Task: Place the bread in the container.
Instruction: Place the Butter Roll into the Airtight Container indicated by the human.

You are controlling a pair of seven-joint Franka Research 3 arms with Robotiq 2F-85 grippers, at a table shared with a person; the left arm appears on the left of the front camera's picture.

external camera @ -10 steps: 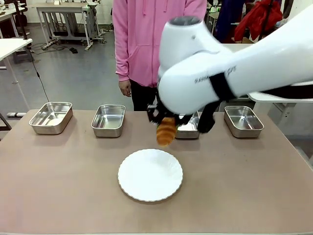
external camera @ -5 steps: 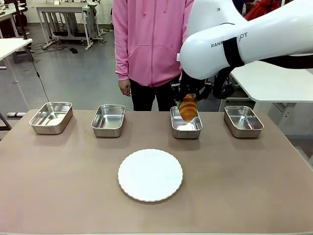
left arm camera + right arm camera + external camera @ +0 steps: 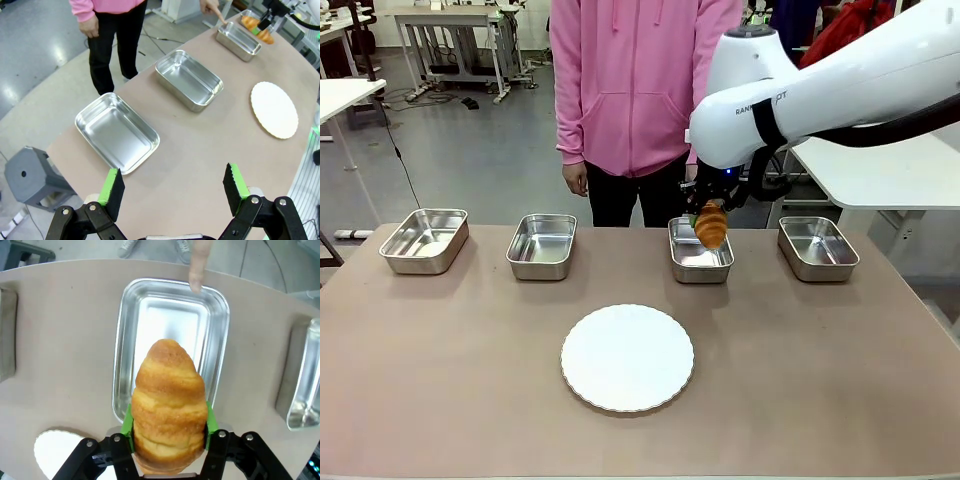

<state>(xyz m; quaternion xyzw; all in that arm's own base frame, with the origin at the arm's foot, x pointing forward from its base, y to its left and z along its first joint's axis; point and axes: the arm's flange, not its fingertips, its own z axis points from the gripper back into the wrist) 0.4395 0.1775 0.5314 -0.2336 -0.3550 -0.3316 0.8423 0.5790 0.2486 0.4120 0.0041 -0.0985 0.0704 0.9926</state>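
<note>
white plate (mid-table), three spare trays

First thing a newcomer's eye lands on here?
The golden bread clamped in the right gripper, hanging over the third steel container from the robot's left. Next, the person's finger pointing at that container's far rim, and the white plate at mid-table.

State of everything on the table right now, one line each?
bread: held in the air over the third tray
right tool: shut on the bread
left tool: open, empty
third tray: empty, a finger points at its far rim
other three trays: empty
plate: empty
</note>
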